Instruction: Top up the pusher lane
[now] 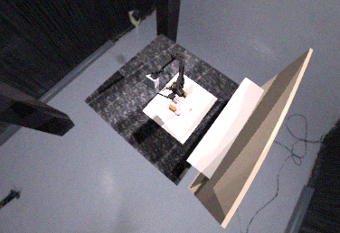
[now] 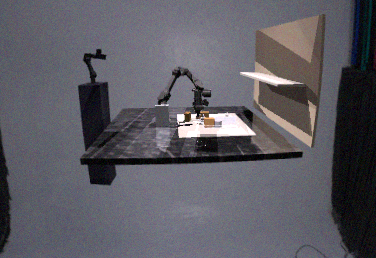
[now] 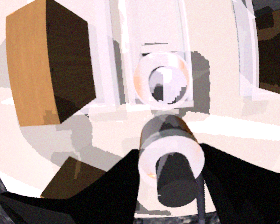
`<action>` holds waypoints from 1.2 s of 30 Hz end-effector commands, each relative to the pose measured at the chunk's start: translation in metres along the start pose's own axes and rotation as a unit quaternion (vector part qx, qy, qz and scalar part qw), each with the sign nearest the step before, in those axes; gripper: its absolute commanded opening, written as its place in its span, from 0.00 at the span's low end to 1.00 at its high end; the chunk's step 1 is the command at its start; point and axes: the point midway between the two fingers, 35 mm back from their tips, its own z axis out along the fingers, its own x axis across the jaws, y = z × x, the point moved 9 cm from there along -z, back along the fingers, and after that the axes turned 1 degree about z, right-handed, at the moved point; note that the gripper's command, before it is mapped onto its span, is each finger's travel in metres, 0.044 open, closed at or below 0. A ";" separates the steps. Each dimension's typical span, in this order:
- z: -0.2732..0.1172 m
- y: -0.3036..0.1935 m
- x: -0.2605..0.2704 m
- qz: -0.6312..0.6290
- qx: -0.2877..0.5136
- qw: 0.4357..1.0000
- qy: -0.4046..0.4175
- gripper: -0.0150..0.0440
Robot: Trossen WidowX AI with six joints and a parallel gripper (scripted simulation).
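My gripper (image 3: 168, 152) (image 2: 198, 114) is shut on a jar (image 3: 165, 125) with a dark grey top and a white ring, low in the wrist view. The jar is seen from above, close in front of the lane's front end; whether it touches the lane or its floor cannot be told. The sprung lane (image 3: 152, 22) has clear, pale walls and runs up the wrist view. The jar in the lane (image 3: 140, 80), with a white and orange ring and a grey top, stands at its front end. The pusher plate and the low front stop cannot be made out clearly.
Orange-brown blocks (image 3: 31, 65) (image 1: 173, 108) (image 2: 209, 122) stand left of the lane, with another block (image 3: 73, 180) nearer the left finger. Another clear-walled lane (image 3: 247, 50) lies to the right. A pale box (image 1: 153, 82) (image 2: 162, 116) stands beside the white board (image 1: 201, 111) (image 2: 230, 133).
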 end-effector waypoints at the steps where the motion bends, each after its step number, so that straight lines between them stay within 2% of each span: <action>1: 0.000 0.002 0.000 0.001 -0.002 1.000 0.001 0.25; 36: 0.000 0.016 0.000 0.000 -0.002 1.000 0.001 0.25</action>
